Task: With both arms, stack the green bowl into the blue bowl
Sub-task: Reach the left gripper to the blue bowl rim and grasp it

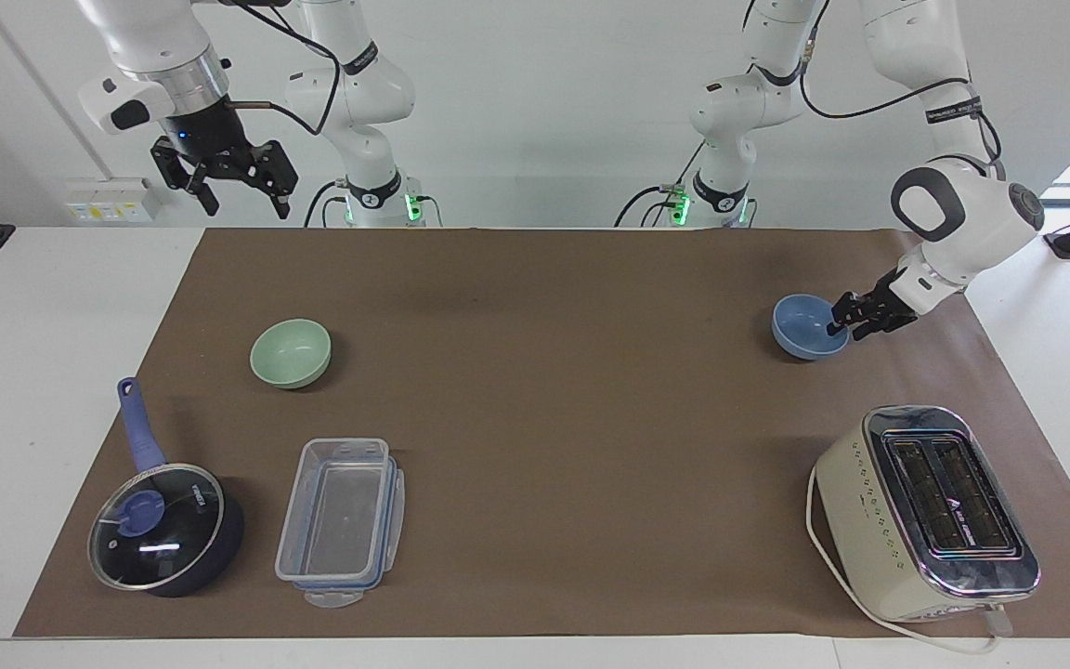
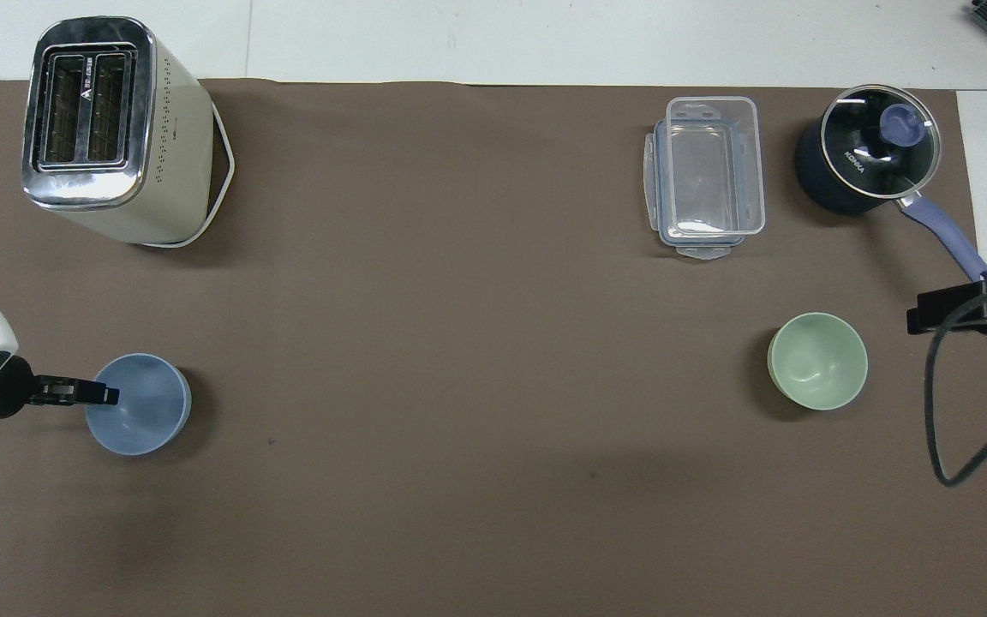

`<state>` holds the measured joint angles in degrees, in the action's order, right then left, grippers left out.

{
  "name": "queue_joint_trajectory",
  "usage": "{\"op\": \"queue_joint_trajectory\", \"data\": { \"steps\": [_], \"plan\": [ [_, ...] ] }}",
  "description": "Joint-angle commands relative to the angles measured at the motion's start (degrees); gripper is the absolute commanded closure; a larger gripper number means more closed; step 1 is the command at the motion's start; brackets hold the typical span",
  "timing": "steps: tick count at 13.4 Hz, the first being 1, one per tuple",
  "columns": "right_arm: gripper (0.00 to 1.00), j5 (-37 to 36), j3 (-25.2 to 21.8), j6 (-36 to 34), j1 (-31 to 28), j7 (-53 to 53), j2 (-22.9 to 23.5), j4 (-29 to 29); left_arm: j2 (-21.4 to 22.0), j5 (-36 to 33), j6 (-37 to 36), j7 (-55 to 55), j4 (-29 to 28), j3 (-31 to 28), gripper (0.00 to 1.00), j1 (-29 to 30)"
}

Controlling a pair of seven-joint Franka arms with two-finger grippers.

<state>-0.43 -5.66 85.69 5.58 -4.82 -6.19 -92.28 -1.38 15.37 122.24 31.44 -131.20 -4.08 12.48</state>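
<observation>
The blue bowl (image 1: 806, 327) (image 2: 140, 405) sits on the brown mat toward the left arm's end of the table. My left gripper (image 1: 843, 323) (image 2: 104, 395) is low at the bowl's rim and open. One finger is inside the bowl and the other outside. The green bowl (image 1: 291, 352) (image 2: 817, 360) sits on the mat toward the right arm's end. My right gripper (image 1: 227, 182) (image 2: 965, 312) waits open and empty, high over the mat's edge near the saucepan handle.
A cream toaster (image 1: 927, 513) (image 2: 108, 128) stands farther from the robots than the blue bowl. A clear plastic container (image 1: 341, 521) (image 2: 706, 176) and a dark-blue saucepan with glass lid (image 1: 163, 528) (image 2: 869, 158) lie farther out than the green bowl.
</observation>
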Motion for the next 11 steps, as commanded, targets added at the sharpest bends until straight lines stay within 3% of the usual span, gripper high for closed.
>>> {"op": "queue_joint_trajectory", "data": {
  "steps": [1, 3, 4, 8, 11],
  "plan": [
    [0.00, -0.19, 0.12, -0.43, -1.00, -0.20, -0.49, 0.08, 2.17, 1.15, -1.91, 1.26, -1.78, 0.48, 0.67, 0.97],
    [0.00, -0.36, 0.21, -0.96, -1.44, 0.15, -0.58, 0.08, 2.26, 1.15, -4.28, 1.08, -1.52, 0.48, 0.93, 0.97],
    [0.00, -0.36, -0.05, -1.22, -1.71, 2.16, -0.93, 0.00, 2.26, 1.06, -4.99, 0.99, -1.34, 0.48, 1.00, 0.97],
    [0.00, 0.08, -0.32, 1.67, -2.41, 4.46, -1.72, -2.02, 4.79, 1.06, -5.61, 0.73, -1.25, 0.65, 1.00, -0.17],
    [0.00, 0.08, -0.32, 2.03, -2.41, 4.99, -1.63, -2.38, 7.88, 1.06, -6.49, -3.21, -1.17, 1.00, 1.00, -5.69]
  ]
}}
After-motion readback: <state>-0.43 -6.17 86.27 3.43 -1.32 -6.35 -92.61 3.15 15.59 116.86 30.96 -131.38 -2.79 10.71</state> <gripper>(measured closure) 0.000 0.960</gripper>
